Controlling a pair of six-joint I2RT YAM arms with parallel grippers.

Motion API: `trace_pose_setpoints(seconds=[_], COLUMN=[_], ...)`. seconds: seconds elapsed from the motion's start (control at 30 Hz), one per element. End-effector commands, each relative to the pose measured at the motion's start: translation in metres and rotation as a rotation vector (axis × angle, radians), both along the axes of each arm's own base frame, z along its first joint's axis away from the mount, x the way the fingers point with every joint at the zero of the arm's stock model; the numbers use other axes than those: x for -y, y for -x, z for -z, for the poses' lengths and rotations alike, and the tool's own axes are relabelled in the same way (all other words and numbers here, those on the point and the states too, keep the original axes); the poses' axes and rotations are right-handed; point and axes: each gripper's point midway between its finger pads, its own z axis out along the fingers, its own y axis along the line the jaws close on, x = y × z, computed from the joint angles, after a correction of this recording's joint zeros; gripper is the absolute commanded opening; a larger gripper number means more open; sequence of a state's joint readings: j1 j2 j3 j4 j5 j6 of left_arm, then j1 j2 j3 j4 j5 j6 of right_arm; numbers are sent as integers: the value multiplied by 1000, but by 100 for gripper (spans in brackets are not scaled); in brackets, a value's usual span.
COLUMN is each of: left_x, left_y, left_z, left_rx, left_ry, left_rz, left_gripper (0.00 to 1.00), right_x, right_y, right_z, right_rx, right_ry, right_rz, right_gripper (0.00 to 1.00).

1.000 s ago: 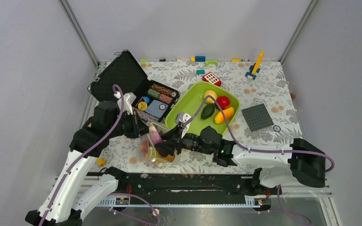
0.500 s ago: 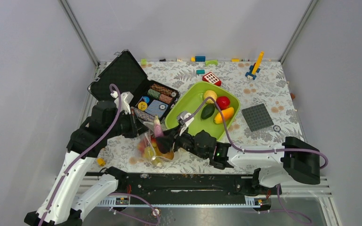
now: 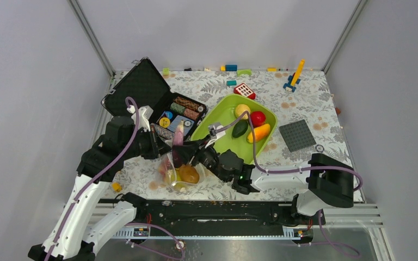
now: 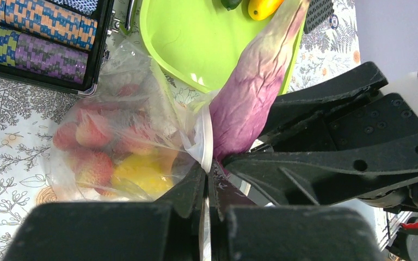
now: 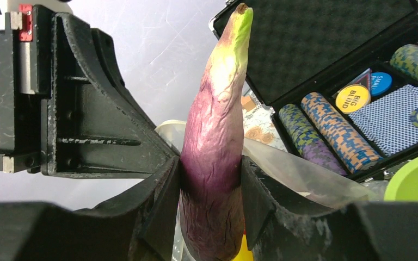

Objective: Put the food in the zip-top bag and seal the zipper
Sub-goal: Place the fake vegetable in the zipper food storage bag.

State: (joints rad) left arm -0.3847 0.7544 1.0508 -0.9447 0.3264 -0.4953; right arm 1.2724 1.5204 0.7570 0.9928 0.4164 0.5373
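Little open room is found around the zip-top bag (image 3: pixel 177 173), seen at lower centre-left of the top view; the open chip case (image 3: pixel 141 89) is set just above and left of it and the lime-green tray (image 3: pixel 217 117) just above and right; bare tablecloth (image 3: pixel 217 187) is seen to the left of the bag and below it, toward the near table edge. The left gripper (image 4: pixel 206 182) is seen fully closed on the bag's mouth edge, with the whitish zipper (image 4: pixel 207 138) running down between its fingers; strawberries (image 4: pixel 90 147) and a yellow piece (image 4: pixel 141 174) are seen through the plastic. The eggplant (image 5: pixel 215 157) is gripped at its thick lower half by the right gripper (image 5: pixel 211 187), whose jaws are held partly apart and pressed on its sides; it is held upright, green tip up, with its base at the bag's mouth, just beside the left fingers. An avocado (image 3: pixel 240 129), an apple (image 3: pixel 258 118), a mango (image 3: pixel 259 132) and a yellowish ball (image 3: pixel 243 110) lie in the tray at centre-right.
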Motion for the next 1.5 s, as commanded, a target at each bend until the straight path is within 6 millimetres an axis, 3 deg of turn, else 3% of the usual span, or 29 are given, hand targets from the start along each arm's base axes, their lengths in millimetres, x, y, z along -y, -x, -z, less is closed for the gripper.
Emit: trace_pose_setpoints(seconds=[0.0,0.23,0.43,0.87,1.3,1.47], left_x=[3,-6,-8,-18,-23,-25], left_y=[-8,-14,-14,-15,-15,-15], left_z=[-18,-23,-22,-25,-27,-29], left_rx=[63,94,94,135,152,160], left_ry=[42,23,21,6,-8,-12], left_rz=[-11,-77,-93,-136,-156,-166], left_gripper=[0,0,0,0,0,0], right_x=[-11,-19,-20,-5,41,55], right_y=[12,28,43,34,18,14], right_z=[-35,-14,-3,-4,-23,0], right_rx=[36,45,86,129,177,182], right_ry=[-134,-90,-37,91,269,457], right_rz=[-14,-48,-45,26,152,119], right_gripper=[16,26,49,83,92,91])
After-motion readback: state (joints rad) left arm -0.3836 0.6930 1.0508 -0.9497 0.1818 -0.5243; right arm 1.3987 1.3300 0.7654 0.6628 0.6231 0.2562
